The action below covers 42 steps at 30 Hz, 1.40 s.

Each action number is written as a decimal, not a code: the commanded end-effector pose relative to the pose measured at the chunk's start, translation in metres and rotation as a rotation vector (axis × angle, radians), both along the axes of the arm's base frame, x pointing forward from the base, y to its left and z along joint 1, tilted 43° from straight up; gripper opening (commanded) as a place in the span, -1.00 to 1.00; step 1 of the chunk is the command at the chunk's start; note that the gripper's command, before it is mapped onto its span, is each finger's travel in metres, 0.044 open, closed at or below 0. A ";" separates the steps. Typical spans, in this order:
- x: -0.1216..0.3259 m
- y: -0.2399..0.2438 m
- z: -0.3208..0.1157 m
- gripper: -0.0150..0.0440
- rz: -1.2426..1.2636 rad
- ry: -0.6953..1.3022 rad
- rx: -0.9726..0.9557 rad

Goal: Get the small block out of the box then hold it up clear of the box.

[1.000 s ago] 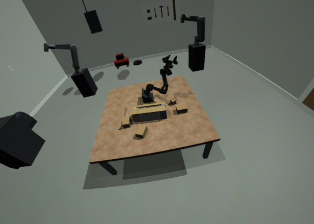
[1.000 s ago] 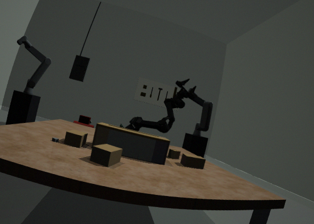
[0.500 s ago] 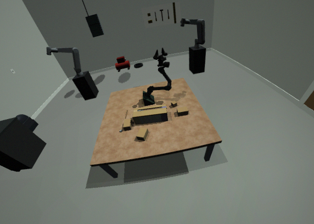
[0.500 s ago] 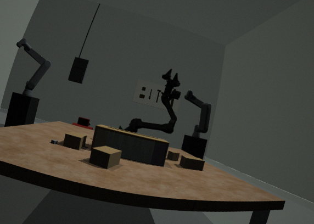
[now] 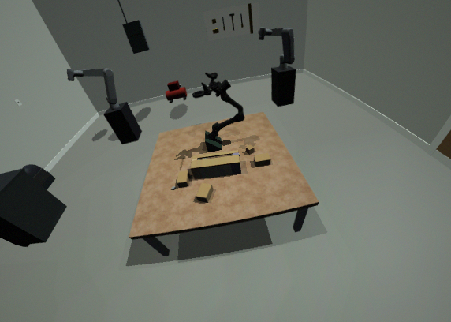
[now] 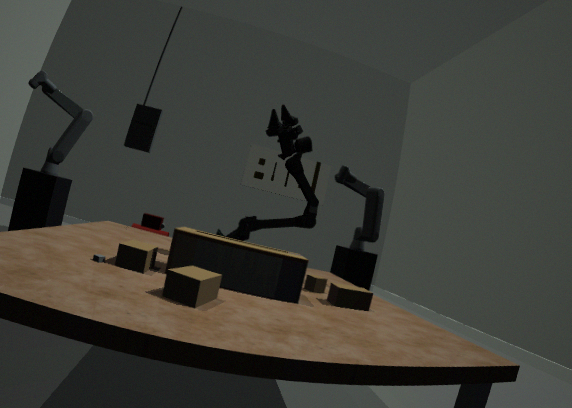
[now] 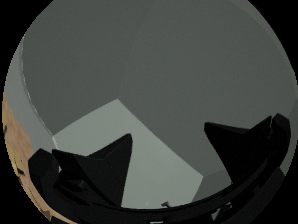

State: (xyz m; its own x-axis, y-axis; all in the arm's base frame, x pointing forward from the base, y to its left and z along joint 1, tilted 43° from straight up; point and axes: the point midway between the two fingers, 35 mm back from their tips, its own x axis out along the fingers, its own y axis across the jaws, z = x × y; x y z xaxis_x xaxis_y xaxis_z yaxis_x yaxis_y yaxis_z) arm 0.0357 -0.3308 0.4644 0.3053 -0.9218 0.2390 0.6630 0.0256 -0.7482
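Dark-fronted, long boxy box [image 5: 214,162] [image 6: 240,263]

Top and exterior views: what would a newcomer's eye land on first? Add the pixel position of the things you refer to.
Likely the black arm [image 5: 240,114] [image 6: 306,183], rising behind the long box [image 5: 215,162] [image 6: 240,243], its jaws open and well above the table [image 5: 252,196] [image 6: 280,328]. Next, the two grey arms on dark pedestals beyond the table, one toward each side. Then the red machine [image 5: 176,93] [image 6: 152,221] on the floor behind, the one bright colour.
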 end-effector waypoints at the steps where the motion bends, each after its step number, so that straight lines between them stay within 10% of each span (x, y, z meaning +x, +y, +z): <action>1: 0.044 -0.016 -0.034 0.86 0.119 0.077 0.138; 21: 0.265 0.109 -0.240 0.86 0.953 0.865 0.717; 34: 0.267 0.294 -0.316 0.86 1.601 1.591 0.856; 42: 0.264 0.303 -0.319 0.86 1.632 1.630 0.859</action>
State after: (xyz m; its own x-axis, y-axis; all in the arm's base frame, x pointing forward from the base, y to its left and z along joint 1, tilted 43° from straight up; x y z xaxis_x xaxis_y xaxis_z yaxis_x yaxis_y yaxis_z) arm 0.2995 -0.0282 0.1448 0.0352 0.3828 -0.9231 -0.9906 0.1358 0.0185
